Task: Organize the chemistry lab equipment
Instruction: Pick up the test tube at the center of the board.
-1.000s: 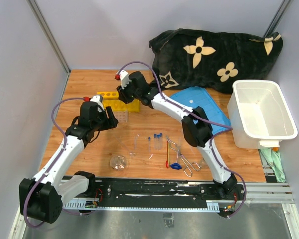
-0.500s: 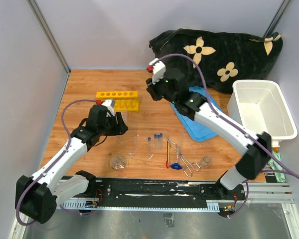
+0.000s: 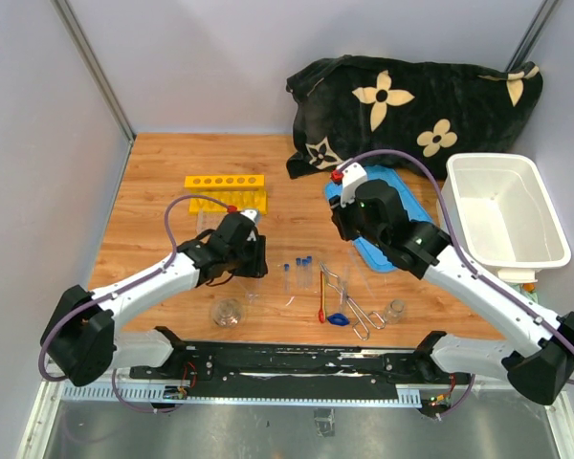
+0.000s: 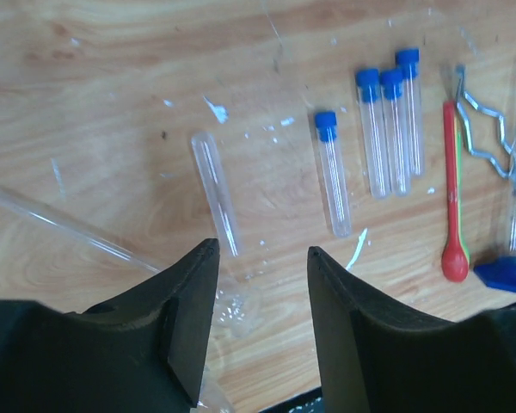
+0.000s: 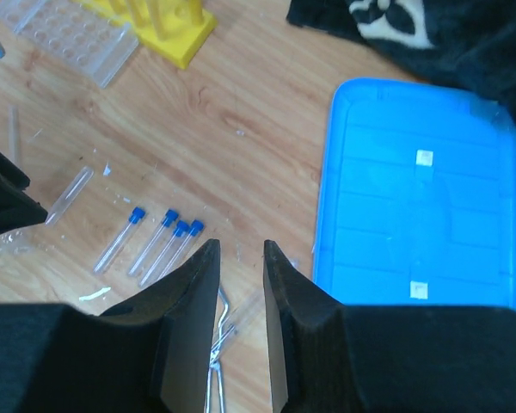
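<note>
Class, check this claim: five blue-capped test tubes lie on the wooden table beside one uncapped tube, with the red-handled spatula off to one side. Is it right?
No: there are four blue-capped test tubes, not five. The left wrist view shows one alone and three side by side. The rest stands: they lie on the wooden table beside one uncapped tube, the red-handled spatula off to one side.

The bench (image 3: 163, 172) is orange-brown wood grain. The rack (image 3: 253, 196) is yellow. Four clear tubes (image 4: 372, 138) have blue caps, and a fifth tube (image 4: 215, 194) is clear throughout. The spatula (image 4: 451, 189) is red with a yellow-green streak along its handle. The tongs (image 4: 490, 146) are silvery. The lid (image 5: 421, 206) is bright blue with two small white squares. The cloth (image 3: 411, 105) is black with cream flowers, and the tub (image 3: 452, 215) is white.
</note>
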You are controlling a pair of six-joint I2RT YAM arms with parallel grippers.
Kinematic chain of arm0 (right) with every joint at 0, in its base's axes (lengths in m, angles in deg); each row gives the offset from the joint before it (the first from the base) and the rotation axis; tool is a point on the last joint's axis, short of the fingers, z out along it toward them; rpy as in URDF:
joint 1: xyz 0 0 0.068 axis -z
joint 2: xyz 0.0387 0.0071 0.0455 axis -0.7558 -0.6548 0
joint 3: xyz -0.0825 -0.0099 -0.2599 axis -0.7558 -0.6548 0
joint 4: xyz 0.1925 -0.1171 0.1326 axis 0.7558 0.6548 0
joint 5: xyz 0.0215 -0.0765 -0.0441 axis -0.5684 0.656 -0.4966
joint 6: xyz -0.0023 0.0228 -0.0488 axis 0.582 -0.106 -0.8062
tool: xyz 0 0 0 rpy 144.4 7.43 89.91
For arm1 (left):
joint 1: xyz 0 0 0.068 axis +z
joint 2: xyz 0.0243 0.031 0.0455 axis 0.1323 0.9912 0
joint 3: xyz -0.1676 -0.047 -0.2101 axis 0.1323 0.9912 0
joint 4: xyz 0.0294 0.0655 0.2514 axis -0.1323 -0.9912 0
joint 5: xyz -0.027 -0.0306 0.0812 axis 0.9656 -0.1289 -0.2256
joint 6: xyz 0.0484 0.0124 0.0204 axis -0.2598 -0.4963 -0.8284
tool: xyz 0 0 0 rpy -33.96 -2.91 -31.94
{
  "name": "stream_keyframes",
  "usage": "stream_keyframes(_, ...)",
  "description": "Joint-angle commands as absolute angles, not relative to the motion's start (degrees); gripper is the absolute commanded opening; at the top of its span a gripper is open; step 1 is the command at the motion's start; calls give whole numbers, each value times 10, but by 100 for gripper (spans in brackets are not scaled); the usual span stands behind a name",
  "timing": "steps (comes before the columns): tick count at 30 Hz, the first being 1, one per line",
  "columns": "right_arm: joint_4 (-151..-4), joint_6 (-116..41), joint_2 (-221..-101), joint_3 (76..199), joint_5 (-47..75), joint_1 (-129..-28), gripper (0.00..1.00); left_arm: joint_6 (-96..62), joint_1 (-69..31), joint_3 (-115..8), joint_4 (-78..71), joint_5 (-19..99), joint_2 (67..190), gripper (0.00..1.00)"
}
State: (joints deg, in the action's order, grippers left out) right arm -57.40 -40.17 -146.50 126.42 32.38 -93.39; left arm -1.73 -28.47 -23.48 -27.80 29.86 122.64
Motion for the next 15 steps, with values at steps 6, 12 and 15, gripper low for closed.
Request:
stream_keyframes(6,-560,-307,-1527,1237,166,-935,29,22,-301,-278,-354,142,1166,58)
stream_keyframes(12,-567,-294,-1622,1297,97,-947,30,18,-218,-266,-402,162,1073,58)
stream_keyframes(15,-565,-293,-1680,1338,83,-966,30,27,-196,-257,-415,161,1046,58)
